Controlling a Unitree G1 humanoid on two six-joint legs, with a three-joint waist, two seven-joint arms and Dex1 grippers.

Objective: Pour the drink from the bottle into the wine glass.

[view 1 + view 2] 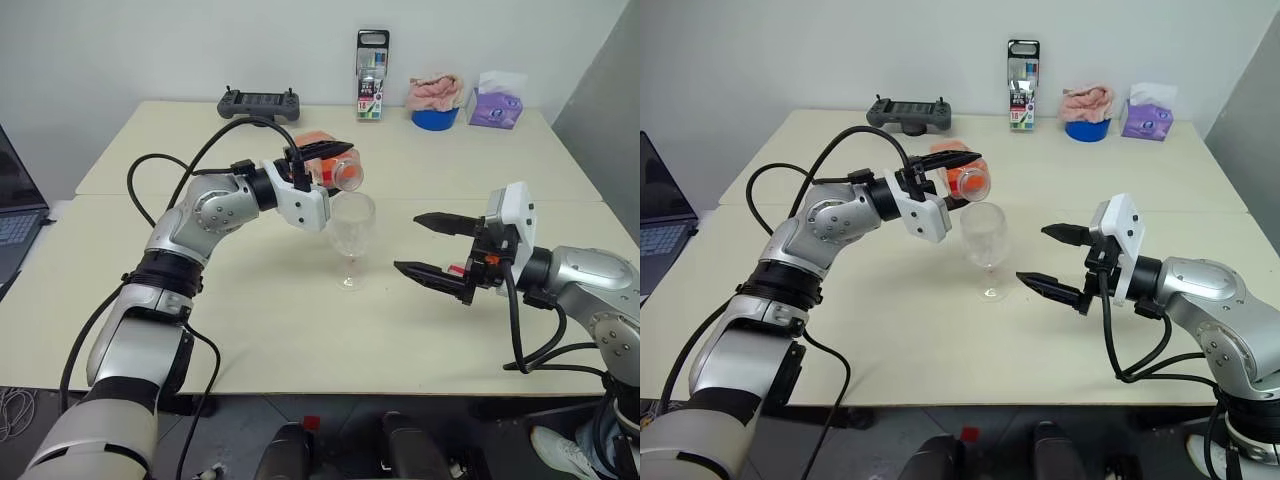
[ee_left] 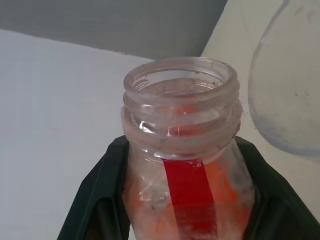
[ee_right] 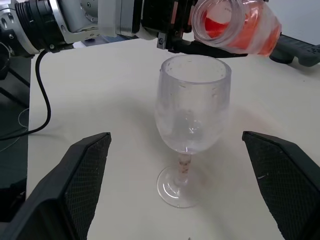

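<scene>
Left gripper (image 1: 325, 160) is clamped on the bottle (image 1: 335, 168), upper centre of the head view. Bottle is tipped about level, cap off, open mouth facing right just above and behind the wine glass rim. The drink (image 3: 239, 31), orange-red, pools along the low side of the bottle body and sits near the neck in the right wrist view; no stream visible leaving the mouth.

Wine glass (image 1: 351, 238) stands upright on the desk (image 1: 250, 330), centre frame, directly below the bottle mouth. Bowl looks empty or nearly so; can't tell about a thin film at the bottom.

Right gripper (image 1: 438, 248) is right of centre, jaws spread wide, holding nothing, fingers aimed at the glass but well apart from it. A small red-and-white bit lies on the desk beside it, maybe the cap, not certain.

Step, as I read it: start of the pour, tilt under way, liquid not yet over the lip.

Next move needs: more roll on the left wrist to drop the mouth below level, keeping it centred over the bowl. Mouth sits close to the far rim, so overshoot or dribble down the outside is the risk. Tilt slowly.
</scene>
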